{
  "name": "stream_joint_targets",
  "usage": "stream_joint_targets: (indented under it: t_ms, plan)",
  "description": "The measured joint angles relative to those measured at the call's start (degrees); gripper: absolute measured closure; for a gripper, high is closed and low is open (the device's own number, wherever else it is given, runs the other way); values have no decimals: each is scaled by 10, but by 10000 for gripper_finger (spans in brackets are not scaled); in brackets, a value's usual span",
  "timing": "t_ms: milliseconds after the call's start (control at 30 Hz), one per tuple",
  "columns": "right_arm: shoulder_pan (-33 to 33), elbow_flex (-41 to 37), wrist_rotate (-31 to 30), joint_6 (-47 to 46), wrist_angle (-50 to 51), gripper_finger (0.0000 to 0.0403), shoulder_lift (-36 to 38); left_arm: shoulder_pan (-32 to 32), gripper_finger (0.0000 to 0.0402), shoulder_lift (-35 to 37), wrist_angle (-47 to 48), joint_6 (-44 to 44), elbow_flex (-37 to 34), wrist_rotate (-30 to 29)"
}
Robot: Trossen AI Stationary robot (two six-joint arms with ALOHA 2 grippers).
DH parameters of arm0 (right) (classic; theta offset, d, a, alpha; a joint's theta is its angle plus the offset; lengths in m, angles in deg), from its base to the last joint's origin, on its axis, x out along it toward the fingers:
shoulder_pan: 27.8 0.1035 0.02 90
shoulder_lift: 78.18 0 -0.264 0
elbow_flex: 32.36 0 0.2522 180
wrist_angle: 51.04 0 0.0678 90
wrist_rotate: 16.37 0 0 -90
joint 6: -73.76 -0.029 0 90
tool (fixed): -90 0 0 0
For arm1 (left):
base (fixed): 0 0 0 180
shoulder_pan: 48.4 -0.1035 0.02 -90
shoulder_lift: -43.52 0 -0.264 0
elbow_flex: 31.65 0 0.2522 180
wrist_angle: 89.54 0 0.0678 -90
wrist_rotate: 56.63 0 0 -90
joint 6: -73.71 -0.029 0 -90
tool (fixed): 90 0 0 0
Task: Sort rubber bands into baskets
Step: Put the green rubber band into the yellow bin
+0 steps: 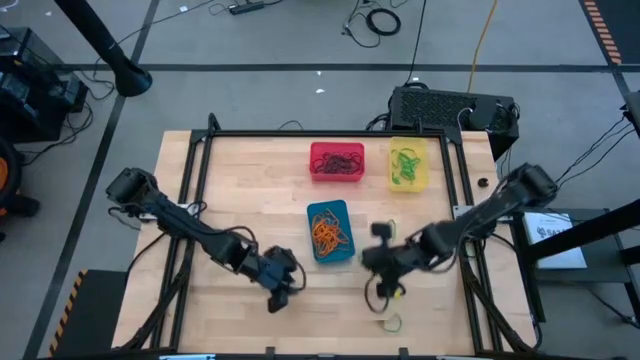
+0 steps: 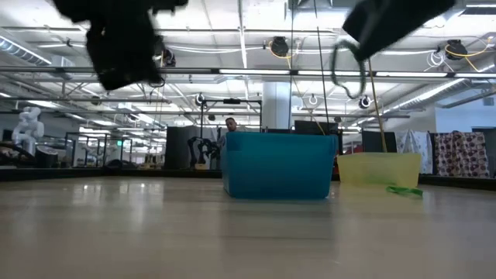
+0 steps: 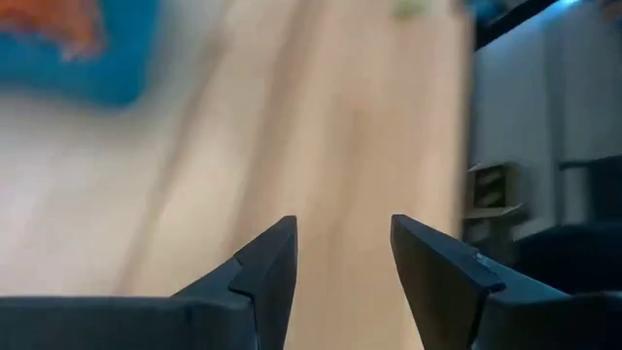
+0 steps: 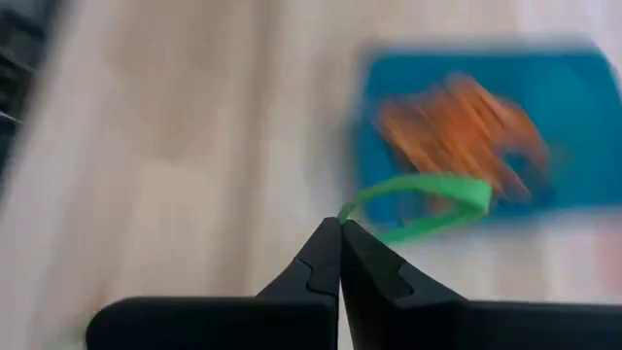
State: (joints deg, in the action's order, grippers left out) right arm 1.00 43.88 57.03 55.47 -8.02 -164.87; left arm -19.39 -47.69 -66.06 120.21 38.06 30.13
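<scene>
The blue basket (image 1: 330,232) holds orange rubber bands (image 1: 329,234). The red basket (image 1: 337,162) holds dark bands and the yellow basket (image 1: 408,167) holds green ones. My right gripper (image 1: 385,262) is just right of the blue basket, above the table, shut on a green rubber band (image 4: 428,199). My left gripper (image 1: 281,283) is open and empty above the table, near and left of the blue basket; its fingers (image 3: 342,253) stand apart over bare wood. Another green band (image 1: 392,322) lies flat on the table near the front edge. My right gripper pinches the green band at one point of its loop (image 4: 342,216), between the tips of its two shut fingers. The rest of the loop stands out beyond the fingertips, lifted clear of the table, in front of the blue basket (image 4: 466,126).
A black box (image 1: 450,108) with cables stands behind the table's far right corner. A dark frame (image 1: 300,133) runs around the wooden top. In the low view a green band (image 2: 404,190) lies on the table beside the yellow basket (image 2: 380,169).
</scene>
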Motion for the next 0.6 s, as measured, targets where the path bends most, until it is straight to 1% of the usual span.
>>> stream_joint_targets:
  t_ms: [133,233,333,433,500,600]
  plan:
    - [-50,0,3,-64,156,403,54,-9,227,35,146,12,0,3]
    - [-111,0,2,-96,258,403,89,-8,227,66,208,12,0,-38]
    - [-189,0,0,-106,326,403,117,-7,227,96,217,13,0,-98]
    - [-272,0,-4,-74,357,403,134,-5,227,117,199,12,0,-154]
    - [-331,0,-4,-43,360,403,138,-5,227,125,183,12,0,-178]
    - [-422,0,-2,-22,356,402,137,-5,227,129,160,12,0,-193]
